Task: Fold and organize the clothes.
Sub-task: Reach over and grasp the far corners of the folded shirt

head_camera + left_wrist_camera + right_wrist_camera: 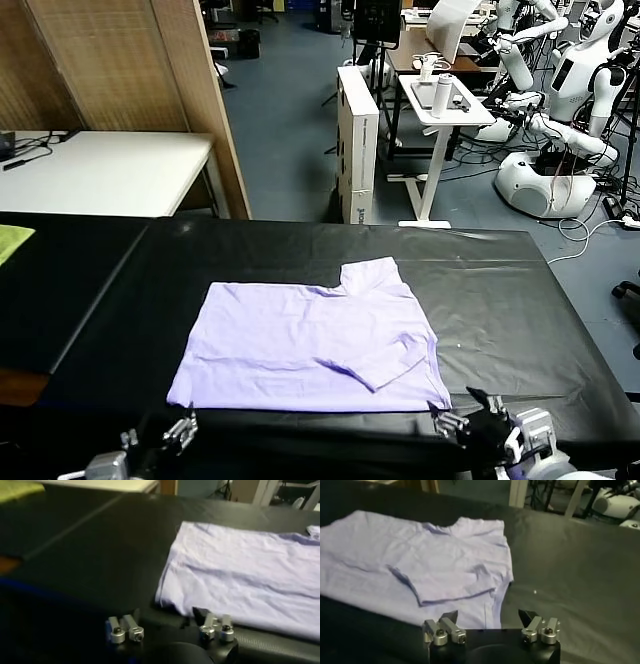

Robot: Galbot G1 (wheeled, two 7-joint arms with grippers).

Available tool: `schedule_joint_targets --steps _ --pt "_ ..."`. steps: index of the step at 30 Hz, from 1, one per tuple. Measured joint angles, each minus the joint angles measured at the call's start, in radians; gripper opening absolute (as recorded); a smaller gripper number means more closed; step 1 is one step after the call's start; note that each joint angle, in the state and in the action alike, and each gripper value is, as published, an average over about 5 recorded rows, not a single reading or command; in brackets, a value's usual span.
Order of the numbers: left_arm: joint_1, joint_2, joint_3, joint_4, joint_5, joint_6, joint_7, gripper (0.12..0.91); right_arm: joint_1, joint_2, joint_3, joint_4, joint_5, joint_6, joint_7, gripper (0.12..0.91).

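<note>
Both grippers are sitting at the near edge of the counter (520, 290), low in the head view. Left gripper (160, 437) is hovering just off the T-shirt's near left corner; its fingers (117, 631) are standing apart, holding nothing. Right gripper (468, 418) is hovering just beside the near right corner of the shirt; its fingers (539, 628) are likewise spread apart, and the dark tips are showing with nothing between them.

T-shirt (310, 350) is lying flat on the black counter, roughly centred, plain lavender side showing, lightly wrinkled. Its right part is lying doubled over toward the middle, with one short sleeve (385, 362) resting on top of the body fabric and angling toward the near edge. The other sleeve is poking out at the far right corner of the cloth. In the left wrist view the shirt's (240, 575) near left corner is sitting close to the gripper (170, 632), not touching it. In the right wrist view the shirt's (430, 565) near hem is ending just ahead of the gripper (490, 630).

A yellow-green cloth (12, 240) is lying at the far left edge of the counter, well apart from the shirt. A white table (100, 170) is standing behind the counter on the left.
</note>
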Motion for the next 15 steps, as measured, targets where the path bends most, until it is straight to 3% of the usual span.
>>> schedule_joint_targets --steps 4,10,15 --pt "-0.064 0.027 -0.014 0.001 -0.061 0.043 -0.004 0.907 0.178 -0.004 -0.082 -0.128 0.033 0.0 -0.01 0.907" --pt "-0.252 0.069 -0.01 0.074 -0.117 0.071 0.074 0.907 0.425 0.029 -0.224 -0.316 0.051 0.0 -0.006 0.907" --pt "-0.432 0.111 0.017 0.193 -0.261 0.133 0.092 0.907 0.583 0.071 -0.325 -0.452 0.046 0.0 -0.003 0.907"
